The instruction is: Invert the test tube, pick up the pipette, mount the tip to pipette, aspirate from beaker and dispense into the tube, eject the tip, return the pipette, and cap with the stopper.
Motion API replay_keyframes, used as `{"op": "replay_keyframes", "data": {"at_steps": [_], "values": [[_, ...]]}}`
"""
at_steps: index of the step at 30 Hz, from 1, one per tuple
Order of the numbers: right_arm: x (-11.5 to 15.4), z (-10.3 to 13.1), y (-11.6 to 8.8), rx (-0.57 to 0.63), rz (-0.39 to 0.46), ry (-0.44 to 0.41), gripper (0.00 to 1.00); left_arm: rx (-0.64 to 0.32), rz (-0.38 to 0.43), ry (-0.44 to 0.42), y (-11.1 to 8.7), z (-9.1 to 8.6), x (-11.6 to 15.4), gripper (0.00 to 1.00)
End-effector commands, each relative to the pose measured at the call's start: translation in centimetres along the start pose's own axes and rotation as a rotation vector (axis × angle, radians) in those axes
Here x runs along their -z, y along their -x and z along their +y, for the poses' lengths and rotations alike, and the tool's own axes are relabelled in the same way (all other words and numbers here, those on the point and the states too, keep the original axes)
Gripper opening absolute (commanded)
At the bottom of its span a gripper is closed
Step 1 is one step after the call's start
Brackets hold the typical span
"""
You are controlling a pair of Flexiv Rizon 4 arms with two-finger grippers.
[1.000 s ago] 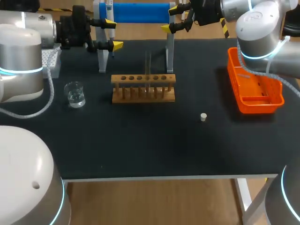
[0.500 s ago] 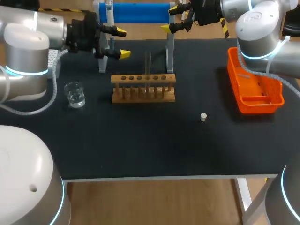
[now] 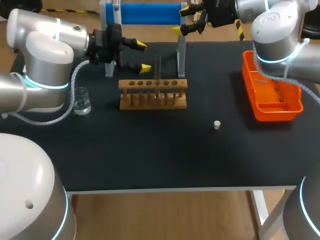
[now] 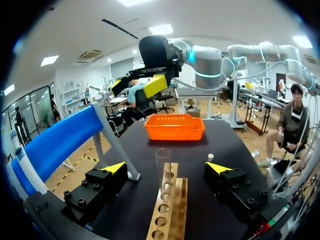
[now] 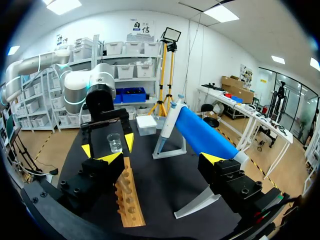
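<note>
The clear glass tube [image 3: 158, 75] stands vertical in the slotted wooden rack [image 3: 153, 93] on the matte black tabletop [image 3: 165, 155], just ahead of the left end effector [image 3: 142, 56], spread wide and empty, while the right end effector [image 3: 181, 19], likewise spread, hangs beside what seems a blue cylindrical stand [image 3: 150, 13].

Ahead of the left gripper [image 4: 166, 168], the glass tube [image 4: 163, 161] hides its foot inside the wooden rack [image 4: 170, 214], whose near end is cut off under that gripper.

No legible text on the tabletop things.
</note>
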State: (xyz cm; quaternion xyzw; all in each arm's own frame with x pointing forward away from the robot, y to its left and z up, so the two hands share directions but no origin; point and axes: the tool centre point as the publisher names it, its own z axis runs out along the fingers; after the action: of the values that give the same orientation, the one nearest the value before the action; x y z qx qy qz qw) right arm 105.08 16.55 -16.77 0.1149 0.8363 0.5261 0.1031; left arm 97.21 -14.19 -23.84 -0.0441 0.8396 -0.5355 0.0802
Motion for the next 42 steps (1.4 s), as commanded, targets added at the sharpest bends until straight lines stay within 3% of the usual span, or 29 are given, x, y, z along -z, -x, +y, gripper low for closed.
{"op": "replay_keyframes", "data": {"at_steps": [1, 8, 17, 42], "values": [[0.1, 0.0, 0.0, 0.000, 0.001, -0.002, 1.00, -0.010, 0.029, 0.029, 0.7, 0.2, -1.4, 1.00], [0.1, 0.0, 0.0, 0.000, 0.001, -0.002, 1.00, -0.044, 0.097, 0.150, 0.1, 1.0, -2.9, 1.00], [0.1, 0.0, 0.0, 0.000, 0.001, -0.002, 1.00, -0.040, 0.103, 0.248, 0.0, 2.0, -4.2, 1.00], [0.1, 0.0, 0.0, 0.000, 0.001, -0.002, 1.00, -0.011, 0.071, 0.247, 0.0, 2.5, -5.6, 1.00]]}}
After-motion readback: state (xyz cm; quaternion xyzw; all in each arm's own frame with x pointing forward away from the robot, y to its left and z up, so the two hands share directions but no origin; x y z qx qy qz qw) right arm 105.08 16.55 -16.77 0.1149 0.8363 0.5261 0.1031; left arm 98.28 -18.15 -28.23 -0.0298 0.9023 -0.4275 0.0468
